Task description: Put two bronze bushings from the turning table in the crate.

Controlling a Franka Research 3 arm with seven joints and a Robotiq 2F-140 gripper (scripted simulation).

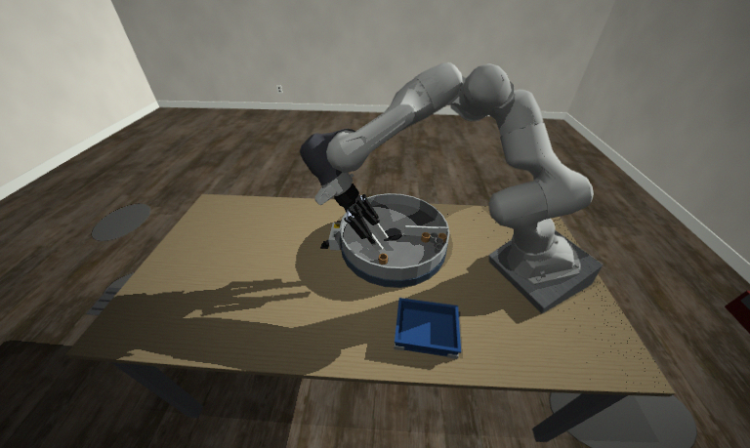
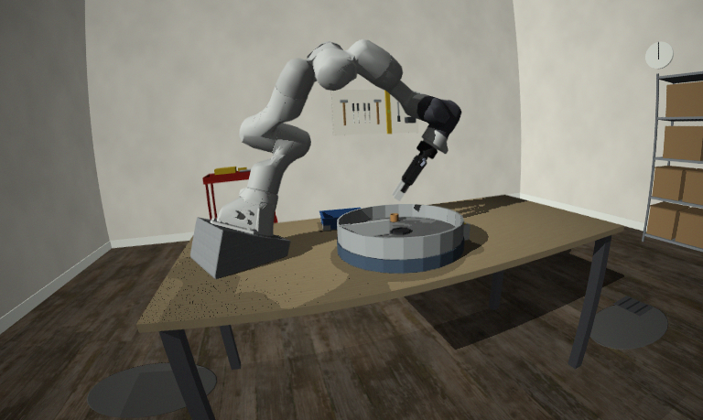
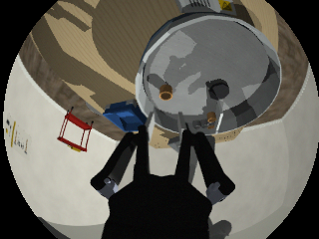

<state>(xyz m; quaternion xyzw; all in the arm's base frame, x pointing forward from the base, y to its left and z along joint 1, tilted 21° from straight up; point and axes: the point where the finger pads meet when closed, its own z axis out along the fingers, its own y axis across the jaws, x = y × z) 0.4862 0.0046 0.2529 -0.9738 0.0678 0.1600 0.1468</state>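
Note:
The round grey turning table stands mid-table with a dark hub. One bronze bushing stands near its front rim. It also shows in the exterior view and in the wrist view. Another bronze bushing lies near the right wall, next to small bushings too small to tell apart; it shows in the wrist view. My gripper hangs tilted above the table's left part, well above the rim. Its fingers are partly open with nothing between them. The blue crate is empty.
The robot base stands right of the turning table. A small labelled box sits against the turning table's left side. A red bench stands to the right of the table. The crate also shows in the wrist view.

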